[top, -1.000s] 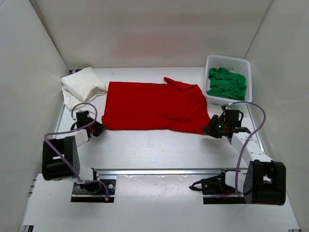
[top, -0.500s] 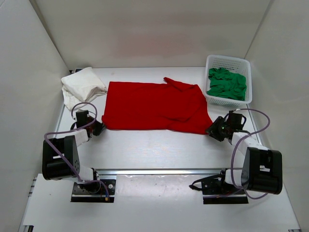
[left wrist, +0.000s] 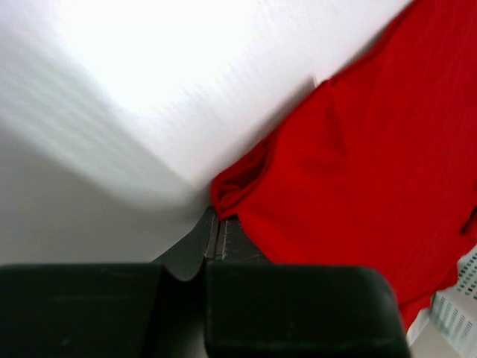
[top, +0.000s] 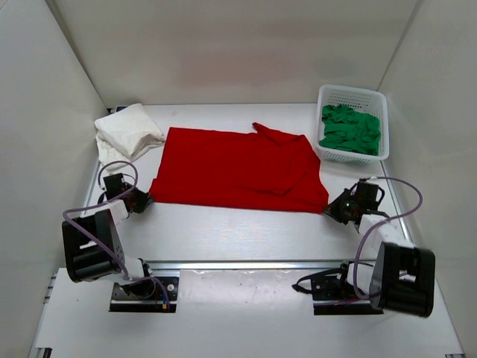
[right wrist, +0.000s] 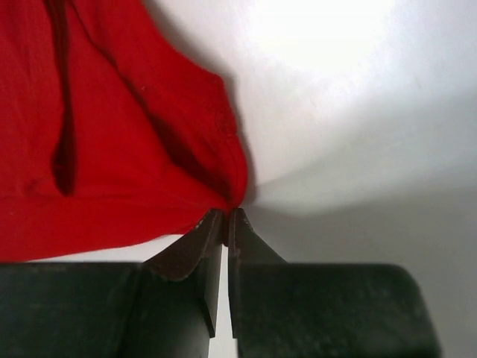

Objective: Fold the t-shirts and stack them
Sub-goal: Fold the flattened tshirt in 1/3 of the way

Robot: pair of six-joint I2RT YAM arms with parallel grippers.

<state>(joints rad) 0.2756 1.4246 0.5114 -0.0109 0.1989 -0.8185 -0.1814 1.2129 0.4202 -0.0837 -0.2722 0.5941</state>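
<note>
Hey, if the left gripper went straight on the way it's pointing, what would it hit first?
The red t-shirt. The left gripper is shut on that shirt's near corner, so going straight on would likely just push into the cloth.

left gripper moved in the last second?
Yes. The left gripper, shut on the red t-shirt's near corner, has shifted left, away from the white basket, dragging that corner along.
</note>
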